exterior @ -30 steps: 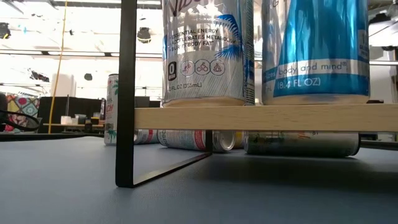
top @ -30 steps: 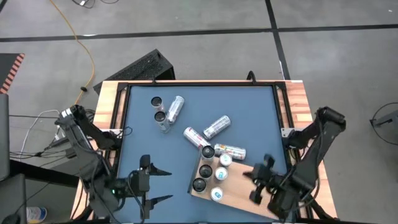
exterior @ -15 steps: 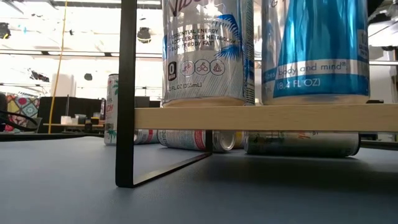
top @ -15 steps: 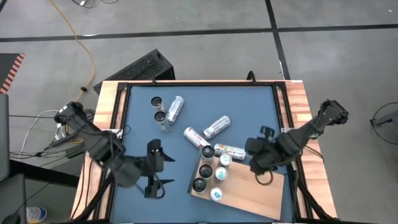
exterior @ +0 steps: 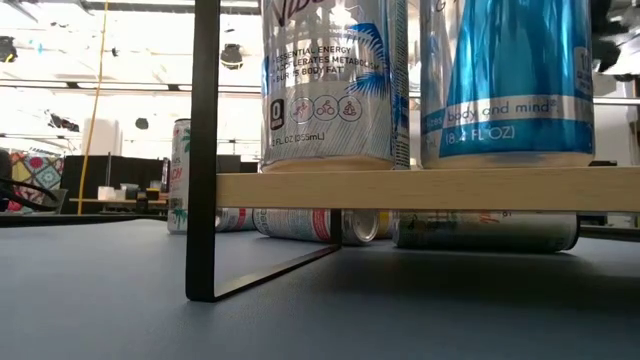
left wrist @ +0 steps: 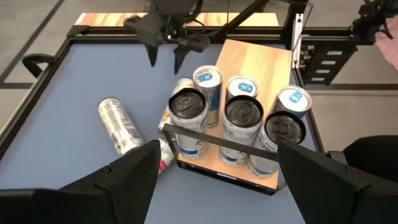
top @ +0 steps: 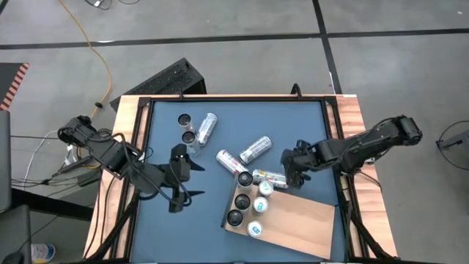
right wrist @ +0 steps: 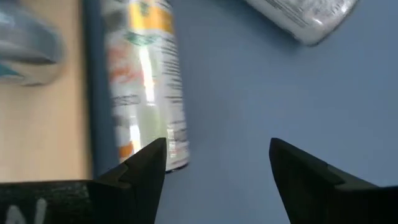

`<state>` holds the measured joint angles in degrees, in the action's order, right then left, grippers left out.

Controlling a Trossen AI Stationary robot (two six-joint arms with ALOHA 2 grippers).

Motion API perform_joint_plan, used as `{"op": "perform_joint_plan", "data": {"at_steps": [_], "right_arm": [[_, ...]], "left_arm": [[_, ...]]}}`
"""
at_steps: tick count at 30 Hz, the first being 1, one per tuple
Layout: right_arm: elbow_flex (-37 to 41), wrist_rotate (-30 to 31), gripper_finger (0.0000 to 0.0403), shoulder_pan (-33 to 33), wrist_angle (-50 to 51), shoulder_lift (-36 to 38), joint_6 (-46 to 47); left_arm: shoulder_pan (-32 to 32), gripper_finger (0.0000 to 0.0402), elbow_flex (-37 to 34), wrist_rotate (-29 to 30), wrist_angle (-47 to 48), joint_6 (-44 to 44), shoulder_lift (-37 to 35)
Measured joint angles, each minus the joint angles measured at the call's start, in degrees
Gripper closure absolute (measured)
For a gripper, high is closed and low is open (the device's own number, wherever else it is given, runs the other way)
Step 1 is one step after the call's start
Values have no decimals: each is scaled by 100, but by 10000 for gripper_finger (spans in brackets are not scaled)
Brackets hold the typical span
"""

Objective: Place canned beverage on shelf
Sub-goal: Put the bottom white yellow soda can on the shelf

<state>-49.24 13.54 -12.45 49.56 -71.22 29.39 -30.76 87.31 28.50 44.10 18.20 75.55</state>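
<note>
Dark fingers (right wrist: pixel 152 165) of both arms stand apart, holding nothing.

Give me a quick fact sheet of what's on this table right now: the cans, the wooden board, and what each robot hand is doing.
shelf: light wooden board on a black frame, near edge of the blue-grey table
cans on shelf: six, upright
lying cans: four on the table, one against the shelf's far edge
standing cans: two, far left of the table
left gripper: open, empty, left of the shelf
right gripper: open, empty, beside the can at the shelf's edge
</note>
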Motion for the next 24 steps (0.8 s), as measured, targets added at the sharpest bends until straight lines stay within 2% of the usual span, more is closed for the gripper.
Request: {"op": "perform_joint_plan", "data": {"at_steps": [7,15,24], "right_arm": [[524,-976,132,291,-1028,-64,-425],[538,-953,132,291,-1275,-128,-736],[562,-1050,132,212,-1451,-307,-585]], "left_arm": [[34,93,0,75,-57,-178,4],[163,93,-39,63,-115,-254,4],[162,93,-52,32,-101,-254,7]]}}
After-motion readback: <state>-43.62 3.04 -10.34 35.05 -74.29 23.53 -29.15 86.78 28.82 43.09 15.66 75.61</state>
